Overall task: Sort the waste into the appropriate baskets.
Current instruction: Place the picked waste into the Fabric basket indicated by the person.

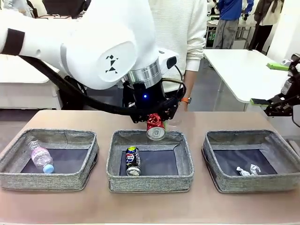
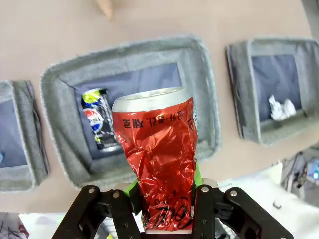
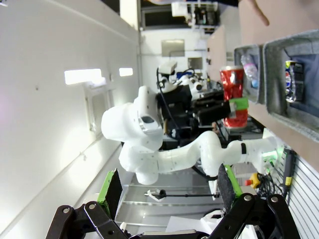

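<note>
My left gripper [image 1: 154, 122] is shut on the crushed red can [image 1: 155, 128] and holds it just above the far wall of the middle basket [image 1: 150, 182]. In the left wrist view the red can [image 2: 160, 159] stands between the fingers of the left gripper [image 2: 167, 214], over the middle basket [image 2: 209, 99]. A dark blue-black can [image 1: 132, 161] [image 2: 97, 124] lies on that basket's floor. The left basket [image 1: 47, 180] holds a clear bottle [image 1: 41, 157] with a pink label. Small white scraps [image 1: 247, 170] [image 2: 279, 107] lie in the right basket [image 1: 253, 184]. My right gripper [image 1: 276, 101] [image 3: 169, 191] hangs open and empty off the table's right side.
A person in a white sweater [image 1: 180, 28] stands at the far side of the table, and a fingertip [image 2: 105, 7] rests beyond the middle basket. The three baskets sit in a row near my edge, with bare tabletop [image 1: 234, 122] behind them.
</note>
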Robot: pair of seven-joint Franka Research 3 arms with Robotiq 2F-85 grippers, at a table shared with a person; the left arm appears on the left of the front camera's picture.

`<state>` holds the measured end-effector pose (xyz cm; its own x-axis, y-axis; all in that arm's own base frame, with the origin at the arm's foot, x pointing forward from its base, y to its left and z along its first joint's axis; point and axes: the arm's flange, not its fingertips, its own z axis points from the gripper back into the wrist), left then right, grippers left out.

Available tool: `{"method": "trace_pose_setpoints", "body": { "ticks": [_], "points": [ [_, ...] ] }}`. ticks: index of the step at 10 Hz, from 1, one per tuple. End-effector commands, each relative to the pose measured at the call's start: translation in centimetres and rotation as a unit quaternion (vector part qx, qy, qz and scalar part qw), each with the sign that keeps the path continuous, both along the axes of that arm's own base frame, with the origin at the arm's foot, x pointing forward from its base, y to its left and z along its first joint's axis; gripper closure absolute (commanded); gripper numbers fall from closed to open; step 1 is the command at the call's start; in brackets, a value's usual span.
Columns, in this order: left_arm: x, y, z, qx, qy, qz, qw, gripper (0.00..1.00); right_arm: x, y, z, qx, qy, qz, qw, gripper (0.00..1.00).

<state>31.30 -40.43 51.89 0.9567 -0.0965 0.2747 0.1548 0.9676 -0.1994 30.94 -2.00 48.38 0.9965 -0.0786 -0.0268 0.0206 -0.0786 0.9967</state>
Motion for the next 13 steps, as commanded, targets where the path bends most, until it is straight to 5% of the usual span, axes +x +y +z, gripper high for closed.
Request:
{"method": "trace_pose_setpoints", "body": {
  "ticks": [1, 5, 6, 8, 9, 13],
  "points": [
    [0.25, -1.27, 0.5, 0.013, -0.015, 0.03, 0.999, 0.69, -0.04, -0.11, 0.23, 0.003, -0.005, 0.003, 1.0, 0.0],
    [0.75, -0.87, 0.91, 0.017, -0.015, 0.033, 0.999, 0.69, -0.04, -0.11, 0.23, 0.003, -0.005, 0.003, 1.0, 0.0],
    [0.86, -0.88, 0.9, 0.008, -0.011, 0.029, 0.999, 0.09, -0.04, -0.11, 0.23, 0.003, -0.005, 0.003, 1.0, 0.0],
    [0.88, -0.72, 0.85, 0.009, -0.012, 0.03, 0.999, 0.0, -0.04, -0.11, 0.23, 0.003, -0.005, 0.003, 1.0, 0.0],
    [0.9, -0.68, 0.8, 0.01, -0.012, 0.029, 0.999, 0.05, -0.04, -0.11, 0.23, 0.003, -0.005, 0.003, 1.0, 0.0],
    [0.79, -0.65, 1.0, 0.01, -0.016, 0.029, 0.999, 0.0, -0.04, -0.11, 0.23, 0.003, -0.005, 0.003, 1.0, 0.0]
  ]
}}
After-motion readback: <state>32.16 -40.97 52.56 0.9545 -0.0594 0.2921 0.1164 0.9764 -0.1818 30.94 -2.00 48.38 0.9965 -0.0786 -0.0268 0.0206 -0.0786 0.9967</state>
